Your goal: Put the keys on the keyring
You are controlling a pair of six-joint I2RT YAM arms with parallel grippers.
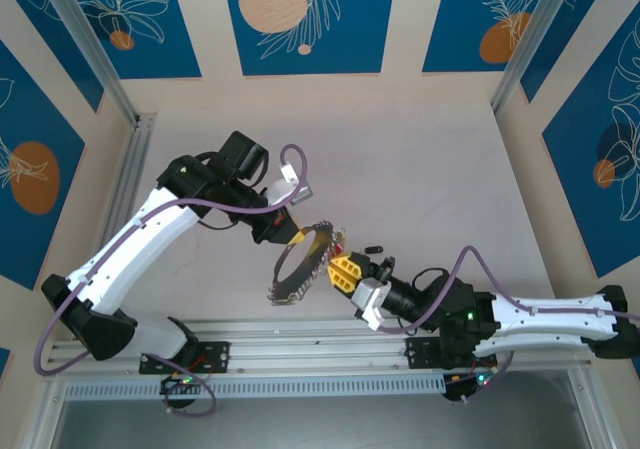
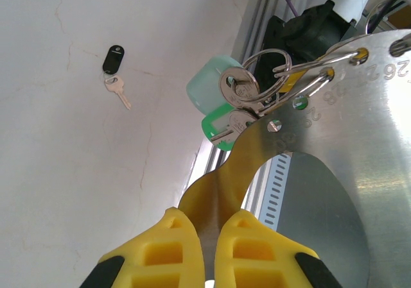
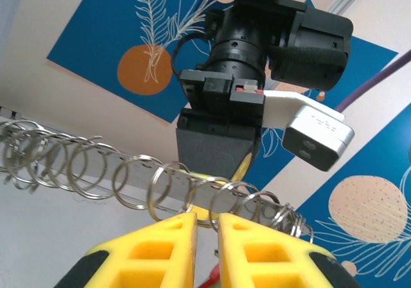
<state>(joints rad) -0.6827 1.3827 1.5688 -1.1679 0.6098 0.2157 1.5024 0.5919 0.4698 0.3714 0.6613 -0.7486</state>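
Observation:
My left gripper [image 1: 292, 234] is shut on the edge of the keyring [image 1: 297, 291], a thin grey metal hoop held tilted above the table. In the left wrist view its yellow fingers [image 2: 183, 243] pinch the hoop's flat plate [image 2: 359, 140], where green-headed keys [image 2: 218, 124] hang from small split rings. A black-headed key [image 2: 113, 59] with a silver blade lies on the table. My right gripper [image 1: 340, 266] is at the hoop's right rim. In the right wrist view its tips [image 3: 207, 219] sit against a split ring [image 3: 168, 186], nearly together, with a red key [image 3: 215, 278] low in the narrow gap.
An aluminium rail [image 1: 300, 341] runs along the near edge by the arm bases. Upright frame posts stand at the back left [image 1: 95, 44] and back right [image 1: 530, 39]. The pale tabletop [image 1: 420, 179] stretches behind both grippers.

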